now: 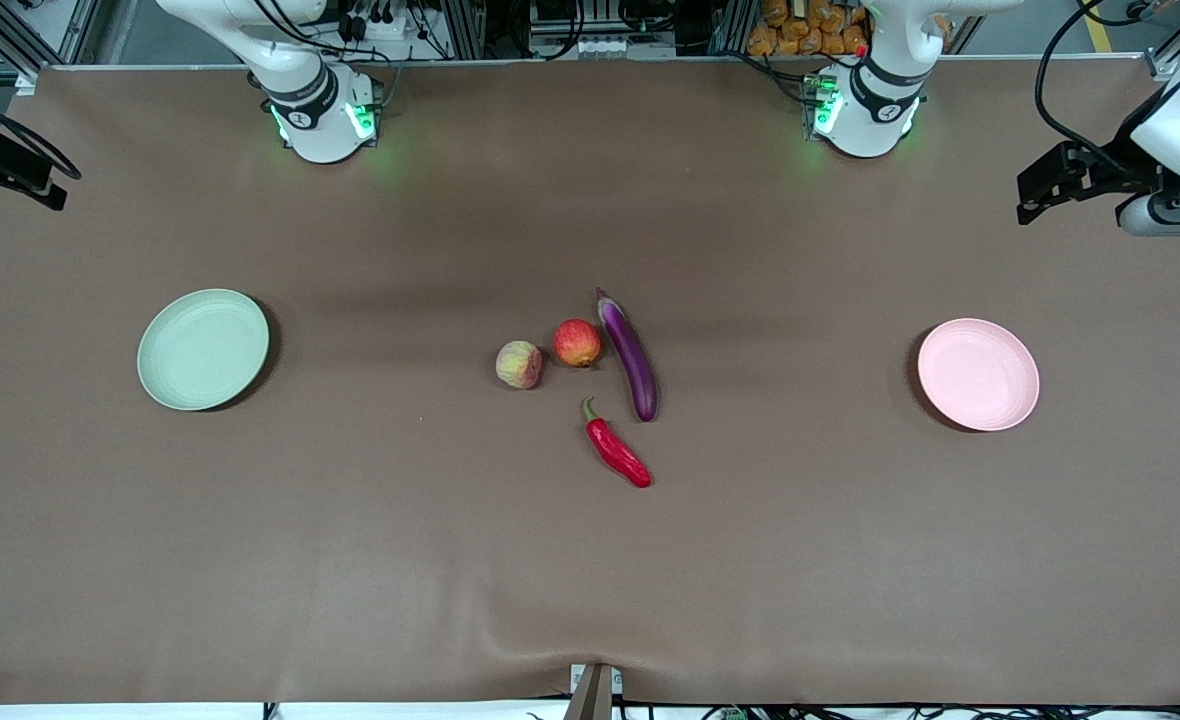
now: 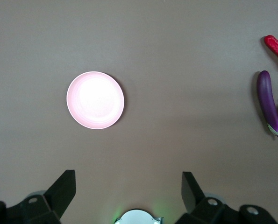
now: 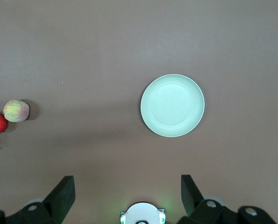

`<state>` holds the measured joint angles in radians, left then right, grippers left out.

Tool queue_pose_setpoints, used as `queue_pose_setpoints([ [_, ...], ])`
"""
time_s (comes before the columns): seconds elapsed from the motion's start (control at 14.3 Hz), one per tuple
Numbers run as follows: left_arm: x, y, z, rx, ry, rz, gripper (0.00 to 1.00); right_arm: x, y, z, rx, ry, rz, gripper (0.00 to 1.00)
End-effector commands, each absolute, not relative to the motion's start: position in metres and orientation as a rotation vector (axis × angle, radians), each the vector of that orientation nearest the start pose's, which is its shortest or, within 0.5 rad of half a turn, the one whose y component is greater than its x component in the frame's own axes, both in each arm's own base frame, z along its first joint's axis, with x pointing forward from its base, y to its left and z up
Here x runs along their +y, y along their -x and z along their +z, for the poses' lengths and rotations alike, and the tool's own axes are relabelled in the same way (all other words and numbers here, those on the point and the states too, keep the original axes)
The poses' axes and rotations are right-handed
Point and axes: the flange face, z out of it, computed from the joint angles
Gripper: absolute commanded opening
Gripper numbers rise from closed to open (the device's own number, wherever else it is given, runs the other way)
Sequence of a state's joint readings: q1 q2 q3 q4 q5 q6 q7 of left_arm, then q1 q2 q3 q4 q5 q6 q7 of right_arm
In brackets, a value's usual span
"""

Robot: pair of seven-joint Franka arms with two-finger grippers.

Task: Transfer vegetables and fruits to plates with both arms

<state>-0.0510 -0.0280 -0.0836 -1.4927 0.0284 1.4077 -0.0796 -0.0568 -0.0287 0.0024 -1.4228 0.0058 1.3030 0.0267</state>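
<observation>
Mid-surface [image 1: 590, 560] we are logging eggplant [image 1: 629, 354], chili [image 1: 617, 452], two fruits; both grippers [image 2: 128, 186] [image 3: 127, 186] are hovering high, fingers [image 2: 64, 186] [image 3: 64, 189] wide open, empty.

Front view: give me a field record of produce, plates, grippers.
eggplant: table middle, beside red fruit
pale fruit: beside red fruit, toward right arm's end
chili: nearest front camera
green plate: empty, right arm's end
pink plate: empty, left arm's end
left gripper: open, high over table
right gripper: open, high over table

No text, label, brand, number or sign can be read anywhere in these views.
</observation>
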Motion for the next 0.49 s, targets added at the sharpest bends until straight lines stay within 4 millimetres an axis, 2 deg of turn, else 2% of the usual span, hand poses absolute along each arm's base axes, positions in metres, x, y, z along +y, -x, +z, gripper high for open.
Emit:
queue_pose_setpoints([
  [0.0,-0.066,-0.523,0.663,0.109,3.107,0.103,1.00,-0.030,-0.513,0.688,0.116,3.130,0.149,1.00],
  [0.14,-0.064,-0.524,0.663,0.114,3.106,0.099,1.00,-0.026,-0.513,0.687,0.105,3.127,0.151,1.00],
  [0.21,-0.059,-0.526,0.662,0.097,3.108,0.104,1.00,-0.027,-0.513,0.687,0.108,3.127,0.151,1.00],
  [0.28,-0.045,-0.530,0.658,0.060,3.112,0.114,1.00,-0.027,-0.513,0.687,0.108,3.127,0.151,1.00],
  [0.42,-0.035,-0.540,0.658,0.017,3.124,0.104,1.00,-0.026,-0.513,0.687,0.103,3.127,0.151,1.00],
])
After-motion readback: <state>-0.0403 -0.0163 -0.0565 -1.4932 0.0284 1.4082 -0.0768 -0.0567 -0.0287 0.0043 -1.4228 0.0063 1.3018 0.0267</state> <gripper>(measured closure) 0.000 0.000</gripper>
